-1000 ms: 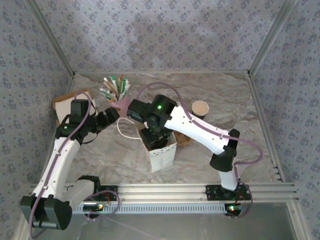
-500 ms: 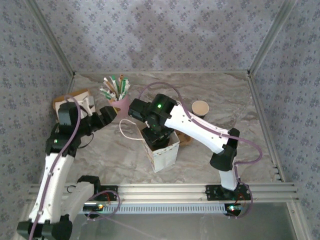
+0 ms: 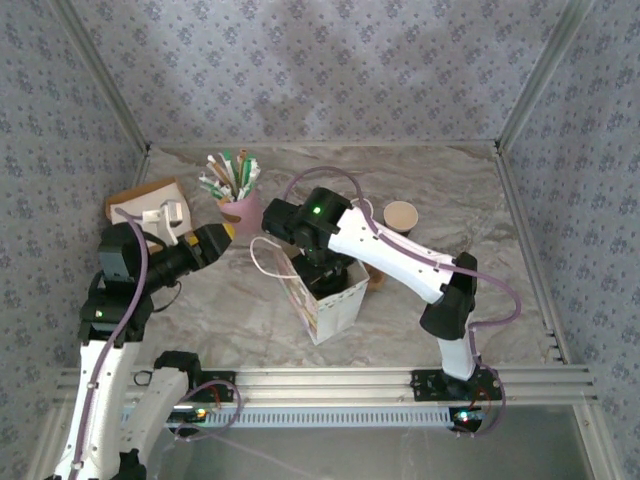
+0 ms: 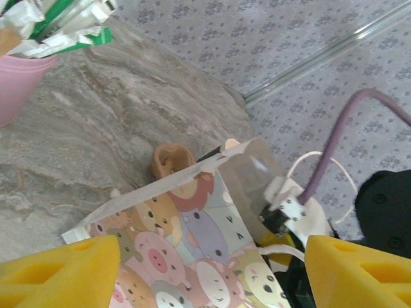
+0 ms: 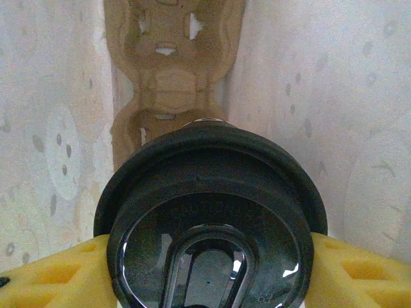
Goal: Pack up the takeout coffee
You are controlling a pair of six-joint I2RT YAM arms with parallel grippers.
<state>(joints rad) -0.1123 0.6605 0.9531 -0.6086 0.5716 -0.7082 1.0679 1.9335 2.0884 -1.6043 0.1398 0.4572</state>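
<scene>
The takeout coffee (image 5: 212, 218) shows its round black lid from above, with my right gripper (image 5: 209, 276) shut on it, a yellow pad (image 5: 58, 276) at each side. It hangs inside the white paper bag (image 3: 335, 305), above a brown cardboard carrier (image 5: 170, 83) on the bag's floor. From above, my right gripper (image 3: 318, 270) reaches down into the bag's mouth. My left gripper (image 3: 215, 238) stands open to the left of the bag, apart from it. In the left wrist view its fingers (image 4: 58, 269) frame the bag's cartoon-animal side (image 4: 192, 244) without touching it.
A pink cup of straws (image 3: 240, 205) stands behind the left gripper. An open paper cup (image 3: 400, 215) sits at the back right. A brown box (image 3: 140, 198) lies at the far left. A cardboard piece (image 3: 372, 278) lies right of the bag.
My left arm has risen higher above the table. The bag and my right gripper have shifted slightly right, with the cup still held inside.
</scene>
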